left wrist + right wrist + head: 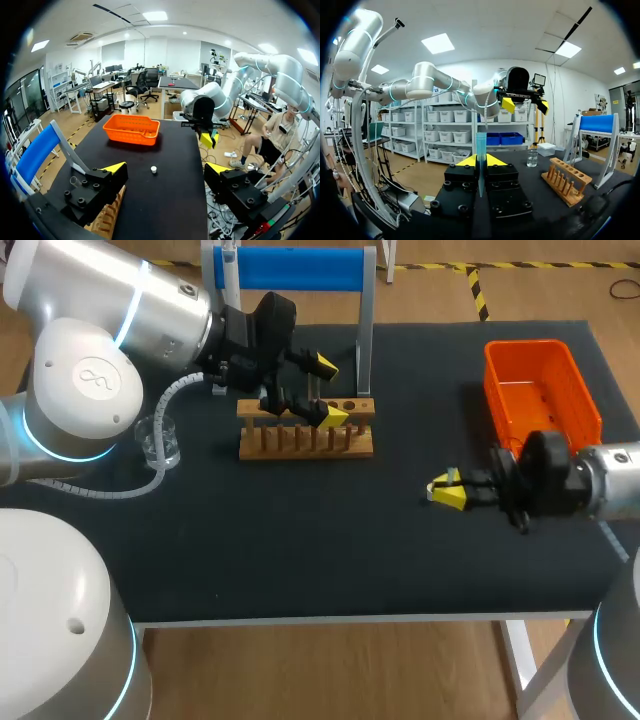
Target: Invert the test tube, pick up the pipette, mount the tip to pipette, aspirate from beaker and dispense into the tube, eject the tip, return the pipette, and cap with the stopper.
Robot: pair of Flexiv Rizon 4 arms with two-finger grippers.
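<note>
- In the head view, my left claw (330,392) hangs right over the wooden rack (300,445), with its yellow tips wide apart. The beaker (160,440) stands on the tabletop (330,540) to the rack's left. The orange basket (540,390) sits well off to the rack's right. My right claw (447,490) is also to the rack's right, nearer me, with its tips close together.
- In the left wrist view, the left claw's fingers stand spread, and the rack's edge shows under one of them. A small white stopper (153,170) lies on the tabletop between the rack and the basket.
- In the right wrist view, the right claw is clamped on the pipette tip (480,150), which stands upright between its tips. The rack lies off to one side, apart from the pipette tip, with the beaker beyond it.
</note>
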